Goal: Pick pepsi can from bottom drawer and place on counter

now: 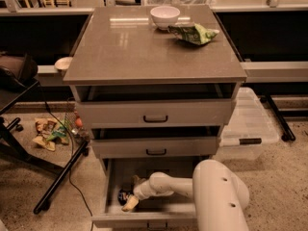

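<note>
The bottom drawer is pulled open below two shallower grey drawers. The pepsi can, dark blue, lies at the drawer's front left, partly hidden by my gripper. My gripper reaches down into the drawer from the right and sits right at the can, touching or almost touching it. My white arm covers the drawer's right part. The grey-brown counter tops the cabinet.
A white bowl and a green snack bag lie at the counter's back right. A clear plastic bin stands right of the cabinet. A black stand leg and floor litter are at the left.
</note>
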